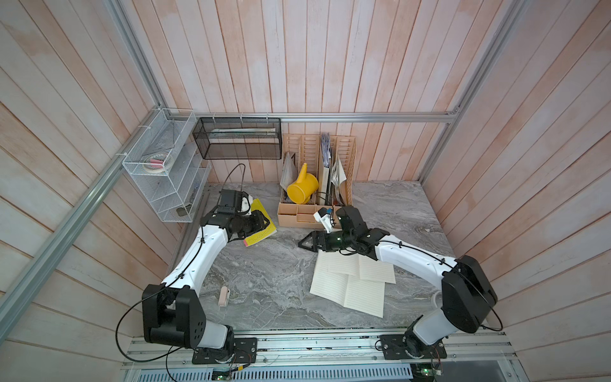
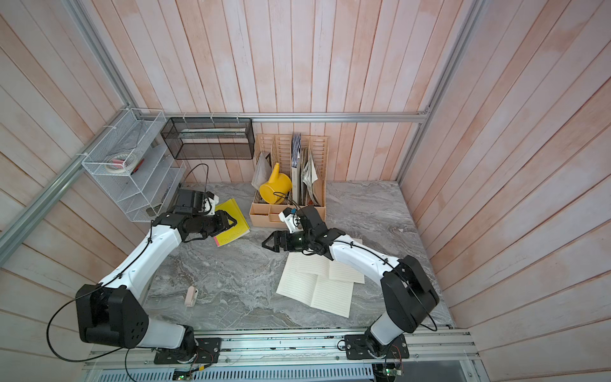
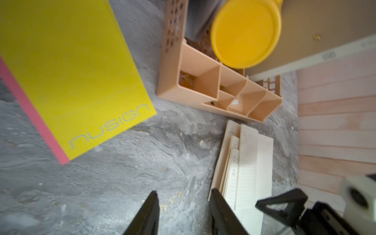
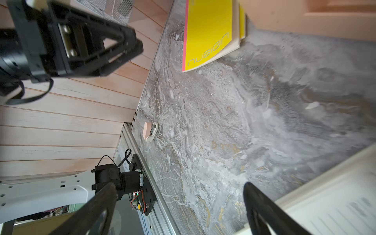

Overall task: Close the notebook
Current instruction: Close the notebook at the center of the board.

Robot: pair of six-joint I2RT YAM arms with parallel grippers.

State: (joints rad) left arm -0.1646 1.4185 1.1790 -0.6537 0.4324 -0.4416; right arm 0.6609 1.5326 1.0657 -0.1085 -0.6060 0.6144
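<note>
While both arms hang over the grey marbled bench (image 1: 264, 281), the yellow-covered notebook with a pink spine (image 3: 71, 71) lies flat and shut at its back left. Cover up, "nusign" lettering showing; cream page edges peek from under the cover in the right wrist view. Left claw (image 3: 183, 192): medium gap, nothing in it, tips over bare bench just beside the notebook's corner, not touching it. In both top views it sits above the notebook's near edge. Right claw (image 4: 179, 185): wide, empty, mid-bench, pointing toward the left arm. Under the right forearm, two open cream lined booklets (image 1: 350, 287) overlap, flat, well apart from the yellow one. Tan plastic desk organiser (image 1: 297, 216) stands at the back wall, with a yellow plastic watering can (image 1: 302, 190) stuck in it. Small pink-and-white oblong item (image 1: 224, 296) front left, alone.
</note>
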